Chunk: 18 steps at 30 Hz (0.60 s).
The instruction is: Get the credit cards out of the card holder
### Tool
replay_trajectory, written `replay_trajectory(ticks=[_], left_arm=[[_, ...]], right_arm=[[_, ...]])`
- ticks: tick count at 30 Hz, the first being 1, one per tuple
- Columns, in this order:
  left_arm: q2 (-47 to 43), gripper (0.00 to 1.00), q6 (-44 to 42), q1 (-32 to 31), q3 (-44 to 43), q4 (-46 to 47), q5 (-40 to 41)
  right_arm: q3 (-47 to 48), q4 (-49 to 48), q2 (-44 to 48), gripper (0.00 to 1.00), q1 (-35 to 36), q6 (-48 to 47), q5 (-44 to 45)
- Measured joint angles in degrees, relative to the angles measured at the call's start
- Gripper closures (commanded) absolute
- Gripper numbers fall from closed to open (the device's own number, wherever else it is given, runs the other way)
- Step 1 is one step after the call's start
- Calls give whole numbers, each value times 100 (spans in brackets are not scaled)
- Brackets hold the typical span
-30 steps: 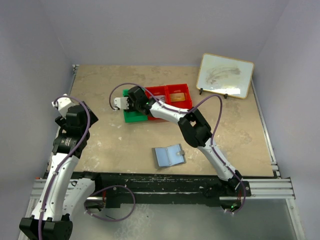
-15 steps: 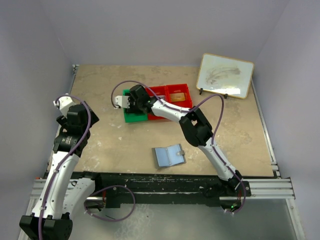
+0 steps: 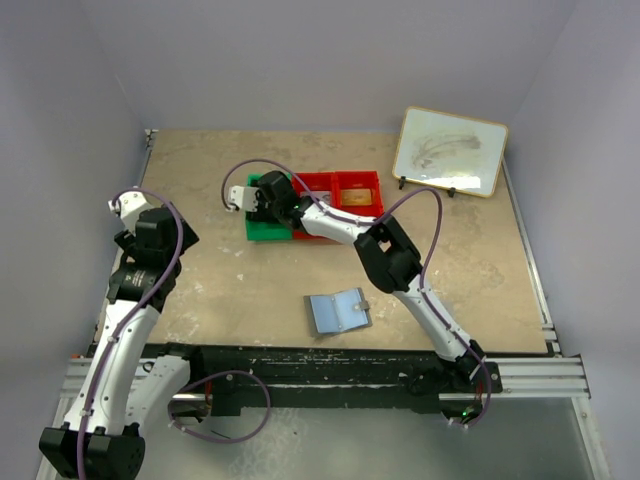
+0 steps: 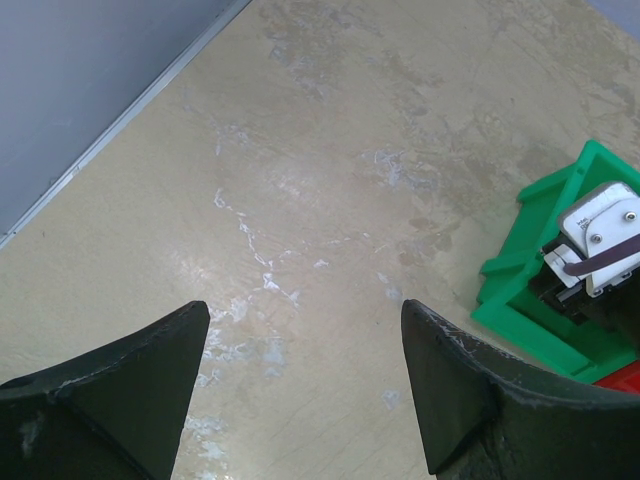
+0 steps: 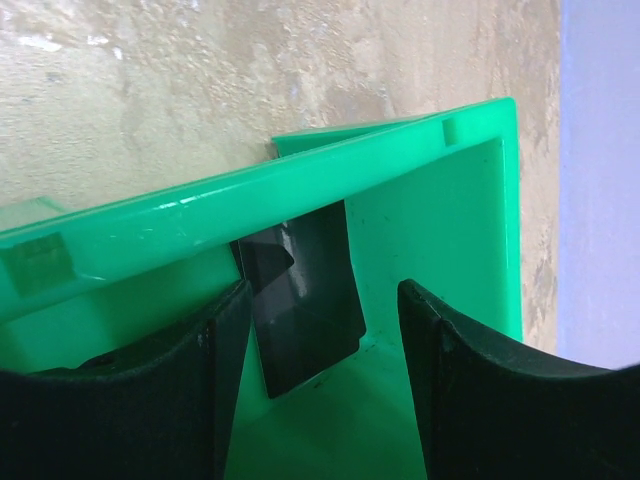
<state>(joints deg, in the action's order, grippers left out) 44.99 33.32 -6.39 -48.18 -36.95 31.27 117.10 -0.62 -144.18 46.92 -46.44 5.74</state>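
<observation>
The card holder (image 3: 337, 312) lies open and flat near the table's front edge, its shiny inside facing up. A dark credit card (image 5: 305, 300) leans against the inner wall of the green bin (image 5: 470, 220), free between the fingers of my right gripper (image 5: 320, 295). That gripper (image 3: 262, 204) is open and reaches down into the green bin (image 3: 268, 228). A gold-tinted card (image 3: 357, 194) shows in the right red compartment. My left gripper (image 4: 305, 310) is open over bare table at the far left (image 3: 135, 212), holding nothing.
Red bins (image 3: 345, 207) adjoin the green bin (image 4: 540, 290) on its right. A framed whiteboard (image 3: 452, 150) stands at the back right. The side wall runs close along the left of my left arm.
My right gripper has opened and let go of the dark card inside the green bin, shifting slightly toward the far side. The left arm has barely moved.
</observation>
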Motion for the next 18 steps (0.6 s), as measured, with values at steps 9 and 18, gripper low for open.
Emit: replay_trajectory(ticks=[9, 18], left_arm=[[35, 25, 0, 0, -2, 0, -4], [52, 25, 0, 0, 0, 2, -15]], right_arm=[[-11, -245, -70, 46, 0, 136, 245], [-42, -337, -83, 48, 2, 413, 330]])
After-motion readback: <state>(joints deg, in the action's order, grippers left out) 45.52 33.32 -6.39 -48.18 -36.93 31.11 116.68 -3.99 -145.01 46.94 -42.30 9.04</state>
